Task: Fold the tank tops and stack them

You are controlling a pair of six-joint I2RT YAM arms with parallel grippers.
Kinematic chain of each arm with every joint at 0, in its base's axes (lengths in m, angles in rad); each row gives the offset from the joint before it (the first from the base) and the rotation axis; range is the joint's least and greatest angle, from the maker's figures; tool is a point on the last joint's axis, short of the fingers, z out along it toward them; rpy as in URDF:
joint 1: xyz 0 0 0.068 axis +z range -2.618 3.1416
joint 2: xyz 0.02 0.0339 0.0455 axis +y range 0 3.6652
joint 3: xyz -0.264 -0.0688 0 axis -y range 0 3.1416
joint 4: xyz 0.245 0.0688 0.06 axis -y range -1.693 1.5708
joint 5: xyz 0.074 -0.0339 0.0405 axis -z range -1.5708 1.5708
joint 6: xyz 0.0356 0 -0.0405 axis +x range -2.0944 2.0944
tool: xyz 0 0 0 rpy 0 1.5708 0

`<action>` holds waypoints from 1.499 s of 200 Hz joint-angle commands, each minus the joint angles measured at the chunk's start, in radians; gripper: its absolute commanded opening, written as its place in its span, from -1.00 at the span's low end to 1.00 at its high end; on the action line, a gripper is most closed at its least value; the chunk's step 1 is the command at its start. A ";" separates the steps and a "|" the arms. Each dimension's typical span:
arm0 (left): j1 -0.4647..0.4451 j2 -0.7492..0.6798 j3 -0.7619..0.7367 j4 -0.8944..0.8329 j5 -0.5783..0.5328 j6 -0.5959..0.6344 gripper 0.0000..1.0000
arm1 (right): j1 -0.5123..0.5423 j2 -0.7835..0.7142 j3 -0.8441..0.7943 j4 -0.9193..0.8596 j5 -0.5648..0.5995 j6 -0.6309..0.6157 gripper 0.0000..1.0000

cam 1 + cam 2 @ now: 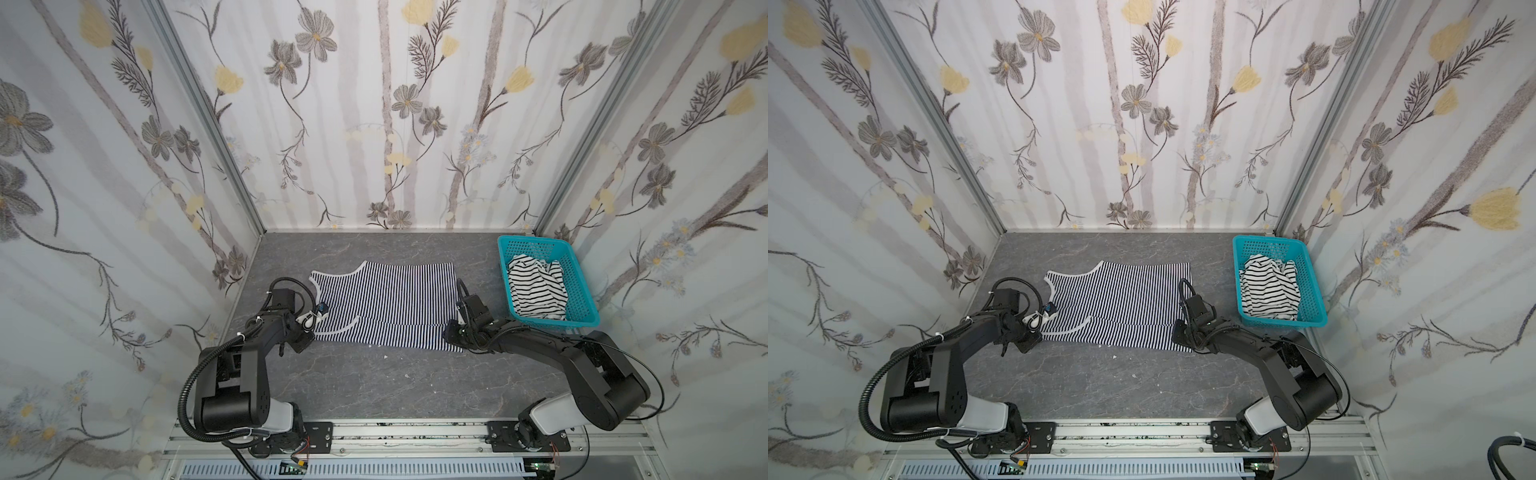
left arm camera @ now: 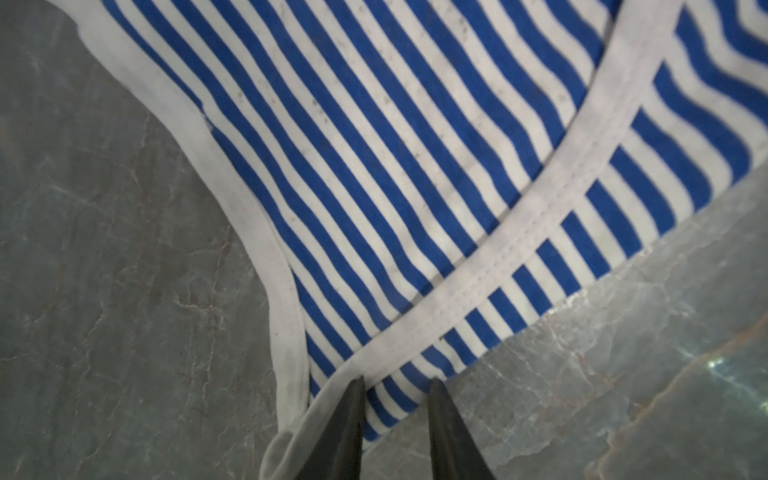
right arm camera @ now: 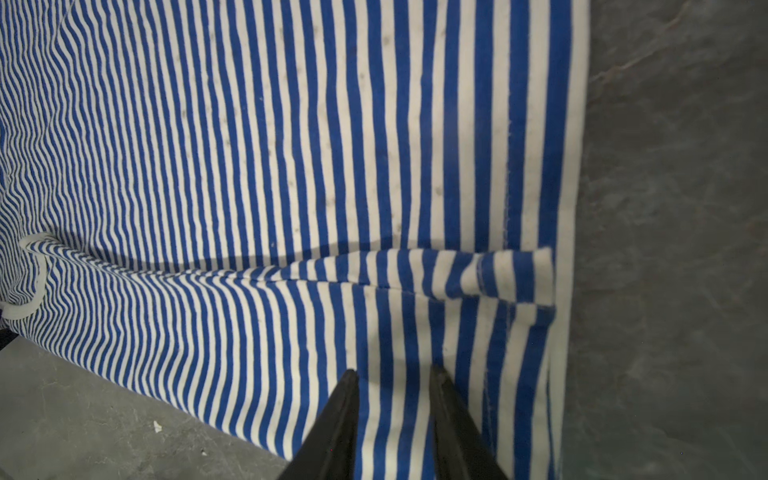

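Note:
The finely striped navy-and-white tank top (image 1: 386,303) (image 1: 1121,303) lies spread on the grey table, neck to the left and hem to the right, with its near edge folded over along a crease. My left gripper (image 1: 309,332) (image 1: 1036,332) (image 2: 395,382) is low over the near-left strap corner, fingers a little apart astride the white trim. Over the near-right hem corner, on the folded flap (image 3: 457,274), my right gripper (image 1: 455,332) (image 1: 1179,332) (image 3: 392,374) also stands slightly open, with flat cloth showing in the gap. The wider-striped white tank top (image 1: 536,291) (image 1: 1271,291) lies crumpled in the basket.
The turquoise perforated basket (image 1: 582,291) (image 1: 1312,291) stands at the back right, close to the right arm. Flowered walls close in three sides. The bare grey marble tabletop (image 1: 374,386) stretches in front of the garment to the aluminium rail that carries both arm bases.

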 commanded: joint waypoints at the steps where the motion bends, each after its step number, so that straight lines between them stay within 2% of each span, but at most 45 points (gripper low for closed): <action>1: 0.014 0.002 -0.022 -0.204 -0.128 0.054 -0.41 | 0.012 -0.018 -0.010 -0.134 0.016 0.024 -0.34; 27: 0.016 -0.018 0.010 -0.224 -0.114 0.044 -0.39 | 0.023 -0.069 0.018 -0.169 0.028 0.018 -0.33; 49: 0.016 -0.033 0.077 -0.262 -0.075 0.026 -0.28 | 0.022 -0.099 0.073 -0.201 0.044 0.010 -0.18; 73: 0.013 -0.045 0.177 -0.316 -0.026 0.002 -0.01 | 0.017 -0.100 0.169 -0.235 0.054 -0.008 -0.02; 83: 0.010 -0.044 0.222 -0.325 -0.007 -0.009 0.18 | 0.011 -0.092 0.203 -0.241 0.064 -0.020 0.05; 109: -0.023 -0.012 0.348 -0.327 0.031 -0.065 0.38 | -0.038 -0.050 0.311 -0.260 0.059 -0.064 0.12; 156: -0.176 0.243 0.675 -0.285 0.102 -0.293 0.42 | -0.179 0.139 0.572 -0.286 0.032 -0.159 0.12; 196: -0.279 0.572 1.022 -0.203 0.049 -0.505 0.44 | -0.290 0.378 0.846 -0.347 0.010 -0.214 0.05; 233: -0.332 0.807 1.312 -0.203 0.001 -0.585 0.47 | -0.330 0.582 1.048 -0.413 0.005 -0.238 0.02; 261: -0.358 0.928 1.414 -0.204 -0.025 -0.589 0.48 | -0.344 0.705 1.159 -0.456 -0.009 -0.251 0.01; 300: -0.356 1.000 1.463 -0.205 0.052 -0.637 0.48 | -0.350 0.788 1.208 -0.459 -0.013 -0.253 -0.01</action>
